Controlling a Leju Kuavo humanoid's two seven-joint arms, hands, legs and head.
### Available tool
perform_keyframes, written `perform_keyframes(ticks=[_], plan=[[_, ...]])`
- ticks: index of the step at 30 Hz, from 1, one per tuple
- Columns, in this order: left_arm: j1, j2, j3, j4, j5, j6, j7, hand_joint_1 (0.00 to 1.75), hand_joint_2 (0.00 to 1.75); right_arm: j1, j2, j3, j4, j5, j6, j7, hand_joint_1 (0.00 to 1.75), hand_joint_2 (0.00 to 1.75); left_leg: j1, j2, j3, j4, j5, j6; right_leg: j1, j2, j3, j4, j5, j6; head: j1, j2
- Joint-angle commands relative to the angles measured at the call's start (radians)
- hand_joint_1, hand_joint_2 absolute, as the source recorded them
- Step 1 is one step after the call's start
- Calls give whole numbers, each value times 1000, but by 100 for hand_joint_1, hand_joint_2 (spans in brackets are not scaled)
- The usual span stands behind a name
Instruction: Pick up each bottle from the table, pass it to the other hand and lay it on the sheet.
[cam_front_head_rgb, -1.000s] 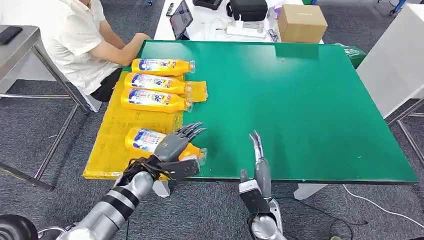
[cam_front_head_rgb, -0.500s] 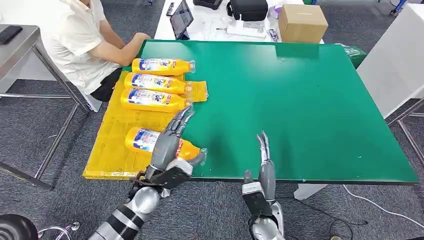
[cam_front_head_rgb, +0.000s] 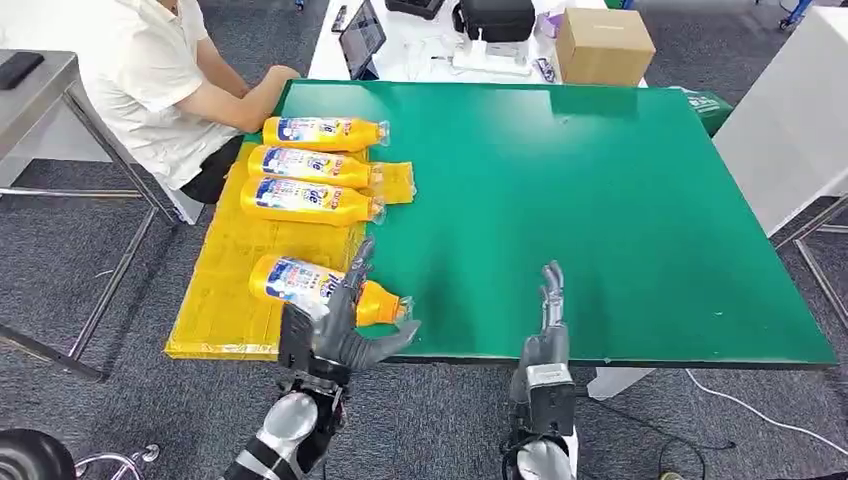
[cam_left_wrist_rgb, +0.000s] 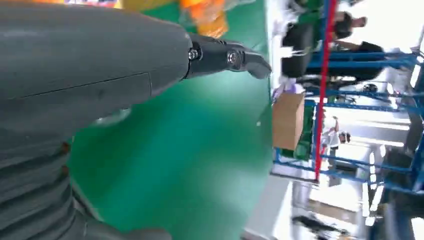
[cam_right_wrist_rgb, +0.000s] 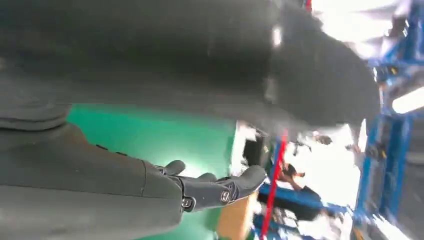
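Note:
Several yellow bottles lie on the yellow sheet (cam_front_head_rgb: 230, 280) at the green table's left side. Three of them (cam_front_head_rgb: 310, 165) lie side by side at the far end. A fourth bottle (cam_front_head_rgb: 300, 283) lies near the front edge, its orange neck (cam_front_head_rgb: 380, 303) reaching onto the green top. My left hand (cam_front_head_rgb: 335, 320) hovers at the table's front edge just in front of that bottle, fingers straight and apart, holding nothing. My right hand (cam_front_head_rgb: 545, 335) stands at the front edge further right, fingers straight and empty. The left wrist view shows a fingertip (cam_left_wrist_rgb: 245, 57) over green table.
A person in a white shirt (cam_front_head_rgb: 150, 80) sits at the table's far left corner, an arm resting on it. Behind the green table (cam_front_head_rgb: 600, 220) are a cardboard box (cam_front_head_rgb: 603, 45), a tablet (cam_front_head_rgb: 362, 38) and a black bag (cam_front_head_rgb: 497, 18). A grey table (cam_front_head_rgb: 40, 80) stands left.
My left hand has risen and turned, staying open near the fourth bottle at the table's front edge. My right hand has moved slightly right and back.

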Motion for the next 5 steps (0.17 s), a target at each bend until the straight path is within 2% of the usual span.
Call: perform_keyframes(ticks=[1,2,4,5], plan=[[18,19,-8,-34,46,69,-36,0,175,3,-2,9,-23,-4,-48,2,0,175,0,1,3,-1,-1,1,1,0,3,-1,-1,-2,0,0],[16,22,-11,-33,44,71,-36,0,175,5,-1,8,-24,8,-48,2,0,175,1,3,9,-1,-3,2,2,0,9,-2,-2,-5,0,0],[18,29,-25,-33,41,88,-37,0,175,3,-5,12,-9,-3,-48,2,0,175,0,2,5,-1,-2,1,1,1,5,-1,-1,-3,0,0],[11,35,-28,-30,30,91,-41,0,175,2,-3,19,3,-19,-45,2,0,0,1,2,6,-1,-2,1,2,0,6,-1,-1,-4,0,0]])
